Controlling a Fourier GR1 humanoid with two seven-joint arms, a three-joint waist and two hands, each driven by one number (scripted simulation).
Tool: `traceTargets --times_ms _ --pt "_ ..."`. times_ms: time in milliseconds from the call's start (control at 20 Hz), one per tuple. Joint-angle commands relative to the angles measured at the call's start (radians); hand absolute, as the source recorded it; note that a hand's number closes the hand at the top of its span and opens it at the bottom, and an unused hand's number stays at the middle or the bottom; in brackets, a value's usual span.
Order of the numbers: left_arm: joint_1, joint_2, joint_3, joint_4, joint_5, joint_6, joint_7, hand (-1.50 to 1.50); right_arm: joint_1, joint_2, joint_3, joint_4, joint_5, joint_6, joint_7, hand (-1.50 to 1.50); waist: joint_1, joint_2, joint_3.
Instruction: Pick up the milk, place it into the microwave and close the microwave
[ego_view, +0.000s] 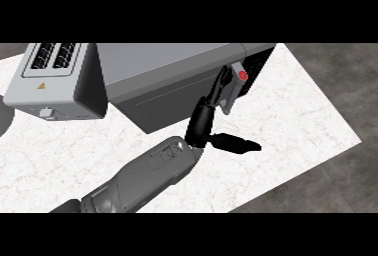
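Observation:
The grey microwave (173, 62) stands at the back of the counter, its large front panel (162, 102) angled toward me. At the panel's right edge a pale milk carton (235, 92) with a red cap (242, 75) stands upright in front of the dark opening (258, 60). My left hand (201, 125) reaches up from the lower left. Its fingers (221, 86) lie straight along the carton's left side and its thumb (238, 143) sticks out to the right, so the hand is open. My right hand is out of view.
A silver toaster (52, 80) stands to the microwave's left. The white marble counter (295, 125) ends in a slanted edge at the right, with dark floor (332, 180) beyond it.

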Motion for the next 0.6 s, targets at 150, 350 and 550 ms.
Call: traceTargets --times_ms 150,350,550 --pt "-0.067 -0.010 0.022 0.064 0.054 -0.004 0.023 -1.50 -0.018 -0.027 -0.004 0.009 -0.034 0.005 0.026 -1.50 -0.014 0.007 0.000" --pt "-0.086 -0.010 0.022 0.069 0.069 -0.001 0.008 -1.50 -0.029 -0.030 0.008 0.006 -0.051 0.011 0.037 -1.50 -0.010 0.005 0.000" --pt "-0.088 -0.010 0.014 0.076 0.091 -0.001 0.002 -1.50 -0.038 -0.038 0.005 0.010 -0.072 0.021 0.039 -1.50 -0.012 0.003 0.002"
